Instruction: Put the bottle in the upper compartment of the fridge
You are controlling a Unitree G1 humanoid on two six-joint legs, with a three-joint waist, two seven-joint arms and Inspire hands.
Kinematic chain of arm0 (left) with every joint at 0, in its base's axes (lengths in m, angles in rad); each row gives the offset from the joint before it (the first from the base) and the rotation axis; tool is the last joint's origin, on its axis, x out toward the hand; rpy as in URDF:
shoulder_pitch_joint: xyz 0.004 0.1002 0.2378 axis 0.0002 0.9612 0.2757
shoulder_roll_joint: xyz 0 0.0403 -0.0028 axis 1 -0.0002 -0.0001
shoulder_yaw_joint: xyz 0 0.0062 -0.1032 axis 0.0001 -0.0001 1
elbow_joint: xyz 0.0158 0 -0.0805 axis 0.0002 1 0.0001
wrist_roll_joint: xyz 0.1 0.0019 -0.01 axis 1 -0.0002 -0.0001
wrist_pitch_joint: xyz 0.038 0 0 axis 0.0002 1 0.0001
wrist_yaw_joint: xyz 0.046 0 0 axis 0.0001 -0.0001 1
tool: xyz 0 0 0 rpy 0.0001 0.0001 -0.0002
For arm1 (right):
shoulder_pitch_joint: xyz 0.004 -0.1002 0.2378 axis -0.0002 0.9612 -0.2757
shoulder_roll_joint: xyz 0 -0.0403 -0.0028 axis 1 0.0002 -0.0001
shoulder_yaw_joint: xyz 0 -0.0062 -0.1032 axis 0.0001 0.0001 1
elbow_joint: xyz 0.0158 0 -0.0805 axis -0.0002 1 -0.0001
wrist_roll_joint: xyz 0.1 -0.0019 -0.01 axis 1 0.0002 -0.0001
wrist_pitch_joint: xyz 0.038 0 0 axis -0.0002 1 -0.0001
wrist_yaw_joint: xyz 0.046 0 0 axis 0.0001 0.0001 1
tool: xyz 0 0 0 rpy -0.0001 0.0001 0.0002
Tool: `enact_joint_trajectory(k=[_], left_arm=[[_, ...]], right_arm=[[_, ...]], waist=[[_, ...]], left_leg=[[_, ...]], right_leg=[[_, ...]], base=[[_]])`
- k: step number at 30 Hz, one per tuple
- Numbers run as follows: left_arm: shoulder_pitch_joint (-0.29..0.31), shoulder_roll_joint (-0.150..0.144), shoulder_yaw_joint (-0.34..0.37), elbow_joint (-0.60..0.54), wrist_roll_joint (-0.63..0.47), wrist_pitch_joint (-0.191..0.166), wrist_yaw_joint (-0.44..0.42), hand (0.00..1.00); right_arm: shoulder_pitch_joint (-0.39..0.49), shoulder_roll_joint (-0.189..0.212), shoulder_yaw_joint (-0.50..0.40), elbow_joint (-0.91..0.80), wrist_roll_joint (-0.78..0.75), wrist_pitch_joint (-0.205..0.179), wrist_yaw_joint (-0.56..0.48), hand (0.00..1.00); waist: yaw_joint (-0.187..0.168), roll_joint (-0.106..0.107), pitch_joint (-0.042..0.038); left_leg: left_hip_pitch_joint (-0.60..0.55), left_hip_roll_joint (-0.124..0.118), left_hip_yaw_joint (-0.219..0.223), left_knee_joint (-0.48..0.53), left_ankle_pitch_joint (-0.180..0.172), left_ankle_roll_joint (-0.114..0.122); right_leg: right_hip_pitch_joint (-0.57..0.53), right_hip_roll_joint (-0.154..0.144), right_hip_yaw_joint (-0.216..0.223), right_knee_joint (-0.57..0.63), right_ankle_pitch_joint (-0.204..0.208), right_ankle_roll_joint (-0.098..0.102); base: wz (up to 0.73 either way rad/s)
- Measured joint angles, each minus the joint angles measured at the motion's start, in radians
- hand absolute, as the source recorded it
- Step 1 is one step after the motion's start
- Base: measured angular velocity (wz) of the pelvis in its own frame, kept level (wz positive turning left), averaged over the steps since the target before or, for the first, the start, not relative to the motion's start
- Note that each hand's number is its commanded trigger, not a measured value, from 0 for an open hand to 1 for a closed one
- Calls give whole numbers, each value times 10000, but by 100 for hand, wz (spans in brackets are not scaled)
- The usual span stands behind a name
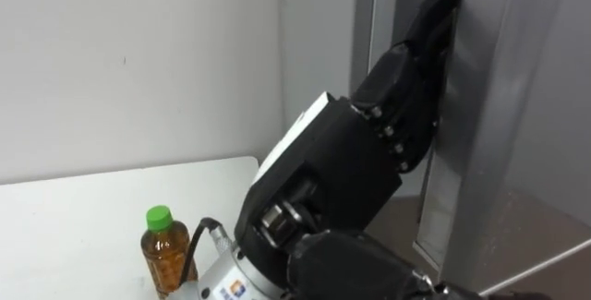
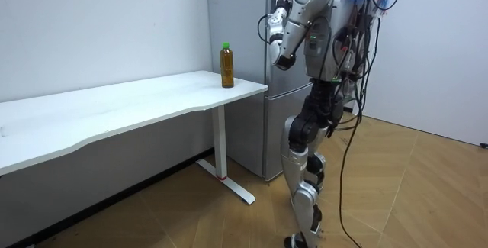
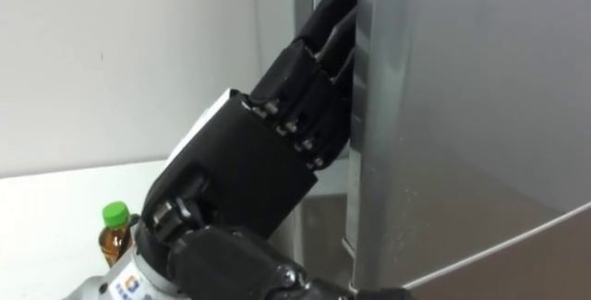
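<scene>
While the bottle (image 1: 166, 249) waits untouched left of the fridge (image 1: 526, 106), our left hand's (image 1: 397, 97) straight, empty fingers (image 1: 434, 14) meet its door edge.

Bottle (image 1: 167, 256): amber, label clear with small print. Cap (image 1: 159, 215) green. Table (image 2: 114, 107) plain white. Fridge (image 1: 517, 106) silver-grey. Left hand (image 1: 406, 78) black. Wall (image 1: 129, 60) white. Floor (image 2: 427, 194) tan wood, herringbone.

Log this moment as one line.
left hand: straight fingers on fridge door edge | bottle: upright on table, unheld | robot: standing at fridge
</scene>
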Motion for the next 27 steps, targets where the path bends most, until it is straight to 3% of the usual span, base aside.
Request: enact_joint_trajectory(k=[15, 27], left_arm=[[9, -5, -599, 151, -23, -612, -122, 0], [6, -149, -703, 154, -133, -679, -286, 0]], right_arm=[[-9, -39, 28, 38, 33, -124, 20, 0], [1, -33, 37, 63, 372, -229, 106, 0]], waist=[[-40, 76, -23], [-226, 102, -4]], left_leg=[[15, -2, -1, -57, -15, 21], [18, -6, 206, -52, -104, 70]], right_leg=[[27, -2, -27, -90, 19, 21], [-55, 56, 230, -108, 55, 65]], base=[[1], [-6]])
